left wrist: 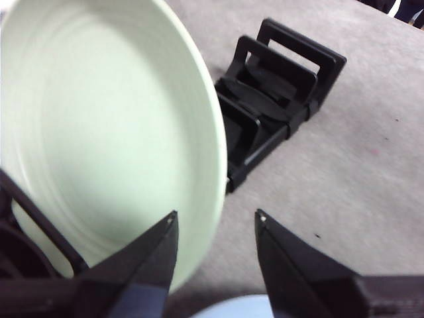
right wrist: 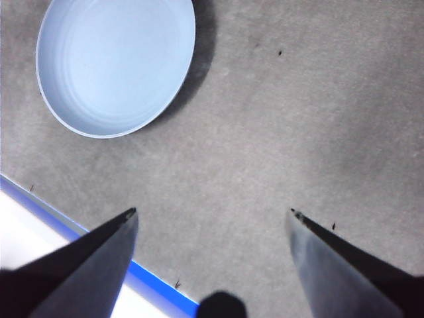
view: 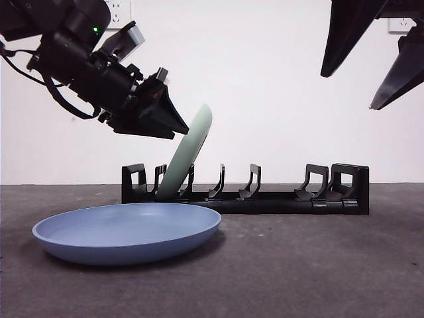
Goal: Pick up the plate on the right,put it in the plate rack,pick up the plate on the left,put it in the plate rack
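— Leaning in the plate rack (view: 265, 199): one pale green plate (view: 189, 156), on edge between prongs near the rack's left end in the front view, top rim tilted toward the right, bottom rim down among the prongs. Rack's long axis running left to right across the table (view: 318, 265), blocky ends at both sides.

— And from the left wrist?

— Same green plate (left wrist: 106, 132) filling most of that view, hollow face toward the camera, rack (left wrist: 278, 99) stretching away behind it. Left gripper (left wrist: 215, 222) spread apart, one jaw in front of the plate's rim, the other over bare table; holding nothing, as far as can be told. In the front view, left gripper (view: 175, 122) coming down from the upper left, tips right at the plate's upper edge.

— Count of plates?

— Two. Second one blue (view: 126, 232), lying flat on the table, hollow up, in front of the rack's left part and apart from it. Blue plate (right wrist: 116, 63) also seen in part from the right wrist.

— Right gripper?

— Right gripper (right wrist: 212, 212) wide open, empty, hanging high over bare table; in the front view right gripper (view: 374, 66) only two dark tips at the upper right corner, well apart from the rack.

— Any writing or labels?

— None readable. One white wall socket (view: 118, 12) behind the left arm, another (view: 399, 25) at the far upper right.
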### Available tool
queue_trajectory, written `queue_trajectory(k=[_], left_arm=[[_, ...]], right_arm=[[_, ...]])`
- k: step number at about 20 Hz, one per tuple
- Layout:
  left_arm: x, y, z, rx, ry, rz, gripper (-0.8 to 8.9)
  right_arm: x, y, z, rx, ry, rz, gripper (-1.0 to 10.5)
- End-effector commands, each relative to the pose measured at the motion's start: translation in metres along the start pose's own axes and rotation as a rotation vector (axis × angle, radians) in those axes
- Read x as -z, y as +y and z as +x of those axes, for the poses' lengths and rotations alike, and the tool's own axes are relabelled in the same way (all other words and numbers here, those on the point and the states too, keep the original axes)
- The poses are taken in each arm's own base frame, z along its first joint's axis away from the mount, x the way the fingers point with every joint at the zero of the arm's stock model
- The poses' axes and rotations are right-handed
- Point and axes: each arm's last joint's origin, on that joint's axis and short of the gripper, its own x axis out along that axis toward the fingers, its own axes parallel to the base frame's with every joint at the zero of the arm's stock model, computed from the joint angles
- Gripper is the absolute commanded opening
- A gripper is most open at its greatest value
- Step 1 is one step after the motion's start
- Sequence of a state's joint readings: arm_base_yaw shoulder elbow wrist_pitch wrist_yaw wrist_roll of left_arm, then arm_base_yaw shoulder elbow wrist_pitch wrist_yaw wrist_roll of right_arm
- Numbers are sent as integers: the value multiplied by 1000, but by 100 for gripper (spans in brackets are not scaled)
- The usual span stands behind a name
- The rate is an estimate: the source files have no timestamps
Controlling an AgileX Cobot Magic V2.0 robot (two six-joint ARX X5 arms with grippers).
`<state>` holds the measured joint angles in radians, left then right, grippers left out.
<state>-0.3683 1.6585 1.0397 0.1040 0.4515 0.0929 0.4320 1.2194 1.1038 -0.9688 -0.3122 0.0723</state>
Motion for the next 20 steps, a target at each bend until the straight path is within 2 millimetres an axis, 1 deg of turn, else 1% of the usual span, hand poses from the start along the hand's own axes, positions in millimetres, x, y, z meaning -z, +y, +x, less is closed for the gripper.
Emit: queue_trajectory(k=[1, 4, 7, 10, 13, 14, 17, 18, 20], left_arm=[[-14, -7, -17, 1, -39, 9, 198], [-26, -16, -38, -2, -59, 28, 199], [-36, -28, -65, -5, -69, 77, 199], [-44, -43, -98, -7, -74, 133, 199], [-48, -59, -131, -13, -75, 197, 201], [-48, -65, -143, -13, -76, 213, 226], [-46, -80, -173, -21, -78, 227, 327], [-44, -87, -187, -23, -80, 234, 353], [-38, -100, -212, -26, -88, 266, 353]], right_arm=[[0, 0, 2, 1, -12, 2, 378], [-4, 0, 2, -2, -44, -7, 378], [-7, 0, 2, -6, -76, -3, 378], [-12, 0, 3, -10, -116, -6, 378], [-18, 0, 6, -21, -157, -1, 378], [-21, -1, 9, -30, -167, 5, 378], [-30, -3, 22, -66, -166, 20, 378], [-33, -5, 33, -92, -146, 25, 378], [-41, -6, 59, -110, -101, 32, 378]])
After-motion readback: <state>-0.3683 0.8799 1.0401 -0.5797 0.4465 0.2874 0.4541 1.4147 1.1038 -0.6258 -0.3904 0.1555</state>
